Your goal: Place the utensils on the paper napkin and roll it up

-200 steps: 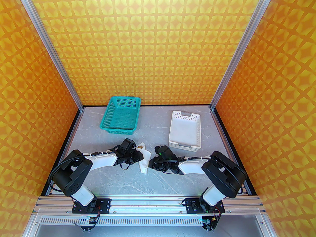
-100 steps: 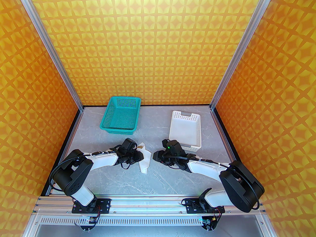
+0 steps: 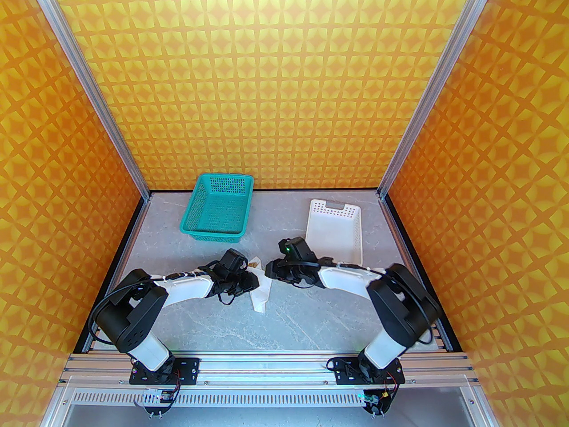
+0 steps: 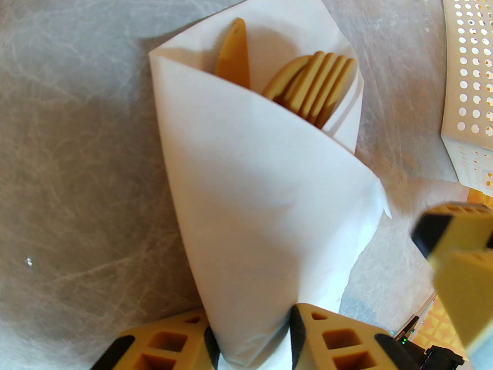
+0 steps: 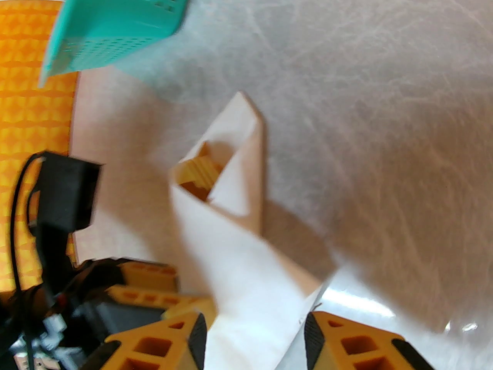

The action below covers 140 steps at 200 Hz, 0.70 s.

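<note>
Moved: right claw (image 5: 254,341) has swung in from 3 o'clock, astride rolled paper napkin (image 4: 250,191), grip unclear | left claw (image 4: 252,341) clamped across its narrower half | utensils (image 4: 312,83) poke out toward 12 o'clock | desk (image 4: 77,168) centre

White paper napkin (image 4: 262,206) rolled into a cone, centre frame, narrow end at btm, w/ tan utensils (image 4: 316,85) poking from open top end.
</note>
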Each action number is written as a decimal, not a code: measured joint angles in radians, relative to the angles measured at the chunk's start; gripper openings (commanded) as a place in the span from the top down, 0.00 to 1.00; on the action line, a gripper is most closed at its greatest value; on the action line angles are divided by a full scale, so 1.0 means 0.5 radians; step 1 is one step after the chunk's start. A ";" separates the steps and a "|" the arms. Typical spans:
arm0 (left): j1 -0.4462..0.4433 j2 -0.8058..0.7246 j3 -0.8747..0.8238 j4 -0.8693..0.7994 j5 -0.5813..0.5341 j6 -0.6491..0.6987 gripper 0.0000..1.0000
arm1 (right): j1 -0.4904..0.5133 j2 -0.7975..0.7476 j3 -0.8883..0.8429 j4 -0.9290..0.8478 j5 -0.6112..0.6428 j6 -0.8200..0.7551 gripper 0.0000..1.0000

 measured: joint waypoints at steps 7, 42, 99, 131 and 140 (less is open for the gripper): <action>0.000 0.000 0.001 -0.001 0.000 0.000 0.64 | 0.003 0.024 0.021 -0.027 0.011 -0.021 0.50; 0.000 0.001 0.003 -0.005 0.000 0.000 0.64 | 0.023 0.105 0.089 -0.099 0.018 -0.087 0.49; -0.001 0.002 0.006 -0.008 -0.001 0.001 0.64 | 0.092 0.153 0.121 -0.127 0.024 -0.100 0.49; -0.001 0.002 0.006 -0.008 -0.001 0.001 0.64 | 0.119 0.165 0.132 -0.126 0.010 -0.092 0.49; -0.001 0.002 0.006 -0.010 -0.001 0.001 0.64 | 0.121 0.169 0.135 -0.126 0.010 -0.090 0.49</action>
